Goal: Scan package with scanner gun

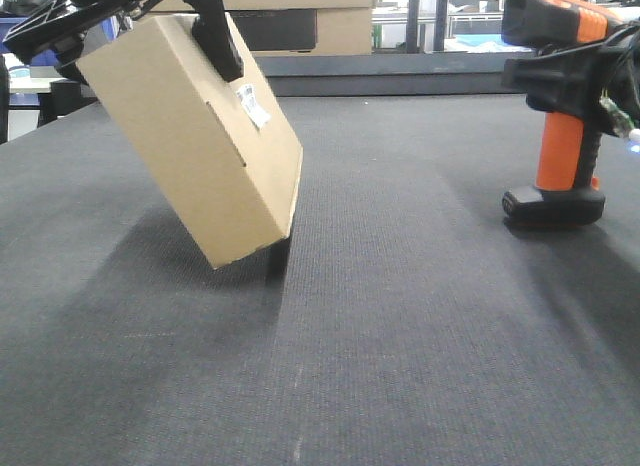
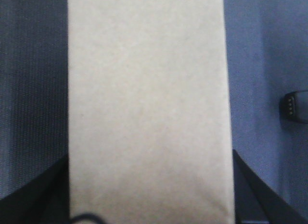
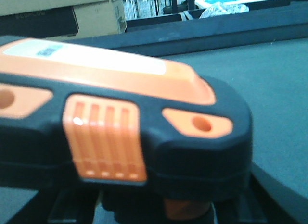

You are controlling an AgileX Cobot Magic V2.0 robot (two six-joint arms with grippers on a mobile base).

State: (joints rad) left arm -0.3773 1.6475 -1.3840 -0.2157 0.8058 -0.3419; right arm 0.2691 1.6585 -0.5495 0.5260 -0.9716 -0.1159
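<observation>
Package: the package (image 1: 185, 136) is a flat brown box held up at the left of the table, tilted, with its long axis leaning from upper left to lower right. Its lowest edge is at or just off the mat; I cannot tell which.
Label: the white barcode label (image 1: 252, 104) sits on the broad face near its upper right edge. That face looks toward the scanner more than toward the front camera.
Left gripper: the left gripper (image 1: 218, 41) clamps the package at its upper end, one black finger lying across the labelled face. In the left wrist view, dark fingers (image 2: 33, 197) flank the plain broad face.
Scanner gun: the scanner gun (image 1: 560, 146) stands upright to the right, well apart from the package. Its black base seems to rest on the mat and its head points left.
Right gripper: the right gripper (image 1: 565, 81) is closed around the gun just below the head, apparently holding it. The right wrist view is filled by the orange-topped head.
Key relation: the package lies to the gun's left, in line with its nose, but the label is lower than the head. The next move probably calls for turning the gun, or raising the labelled face to meet it.
Surroundings: the dark mat (image 1: 400, 346) lies open between the two. The larger cardboard boxes (image 1: 340, 26) stand far behind and block nothing.
</observation>
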